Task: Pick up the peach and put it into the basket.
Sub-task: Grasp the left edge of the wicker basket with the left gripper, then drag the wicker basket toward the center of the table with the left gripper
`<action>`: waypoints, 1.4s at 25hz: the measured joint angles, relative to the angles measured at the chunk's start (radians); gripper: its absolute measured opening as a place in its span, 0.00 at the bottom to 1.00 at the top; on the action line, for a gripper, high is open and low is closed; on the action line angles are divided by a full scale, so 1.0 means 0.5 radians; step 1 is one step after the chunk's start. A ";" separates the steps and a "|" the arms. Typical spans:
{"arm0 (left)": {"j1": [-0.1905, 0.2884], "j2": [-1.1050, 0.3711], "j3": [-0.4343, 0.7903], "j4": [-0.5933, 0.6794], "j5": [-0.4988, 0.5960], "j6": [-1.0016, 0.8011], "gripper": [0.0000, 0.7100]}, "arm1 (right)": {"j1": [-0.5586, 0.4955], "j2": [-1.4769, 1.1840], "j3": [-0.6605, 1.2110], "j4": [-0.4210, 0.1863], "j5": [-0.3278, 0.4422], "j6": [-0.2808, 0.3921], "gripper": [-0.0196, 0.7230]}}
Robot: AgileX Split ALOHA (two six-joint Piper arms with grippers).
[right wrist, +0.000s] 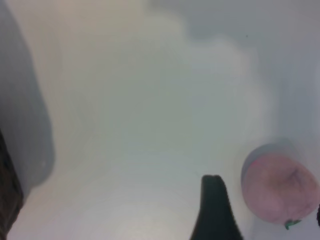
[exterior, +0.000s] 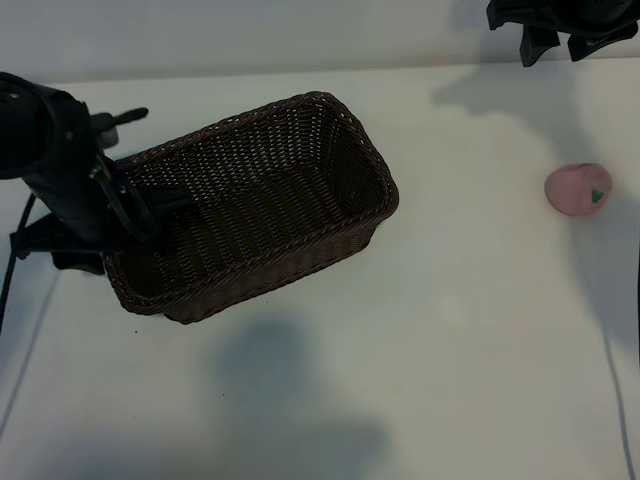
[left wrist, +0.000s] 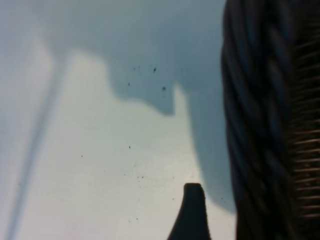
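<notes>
setting: robot lab bench | evidence: bare white table (exterior: 420,340), plain pale wall at 12 o'clock, black robot arm (exterior: 55,160) at 9 o'clock, second arm (exterior: 565,25) at 1 o'clock, cable (exterior: 15,265) trailing at 8 o'clock | props only: wicker basket (exterior: 250,205), toy peach (exterior: 577,189)

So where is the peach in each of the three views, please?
Exterior view: the peach lies on the white table near the right edge, far from the basket.
Left wrist view: not in it; only the basket wall and table show.
Right wrist view: at the lower right corner, beside a dark finger.
Shared landmark: the basket, which shows in all three views, in the right wrist view as a dark edge.
</notes>
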State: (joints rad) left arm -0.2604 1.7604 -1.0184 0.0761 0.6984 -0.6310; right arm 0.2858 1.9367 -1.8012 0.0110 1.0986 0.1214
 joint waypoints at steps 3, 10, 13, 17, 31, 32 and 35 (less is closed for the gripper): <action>0.000 0.045 0.000 -0.005 -0.014 -0.002 0.83 | 0.000 0.000 0.000 0.000 0.000 0.000 0.68; 0.000 0.095 0.061 -0.010 -0.085 -0.002 0.82 | 0.000 0.000 0.000 -0.006 0.000 -0.001 0.68; 0.000 0.099 0.060 -0.012 -0.097 -0.006 0.73 | 0.000 0.000 0.000 -0.006 0.000 -0.001 0.68; 0.000 0.101 0.060 -0.023 -0.103 -0.022 0.37 | 0.000 0.000 0.000 -0.011 0.000 -0.001 0.68; 0.000 -0.044 0.060 -0.239 -0.258 0.115 0.14 | 0.000 0.000 0.000 -0.007 -0.002 -0.001 0.68; 0.000 -0.071 0.060 -0.257 -0.263 0.139 0.14 | 0.000 0.000 0.000 -0.005 -0.002 -0.001 0.68; 0.009 -0.156 0.070 -0.298 -0.263 0.238 0.14 | 0.000 0.000 0.000 -0.005 -0.002 -0.001 0.68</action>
State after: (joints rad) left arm -0.2561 1.6823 -0.9836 -0.0729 0.5671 -0.5119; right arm 0.2858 1.9367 -1.8012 0.0087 1.0977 0.1211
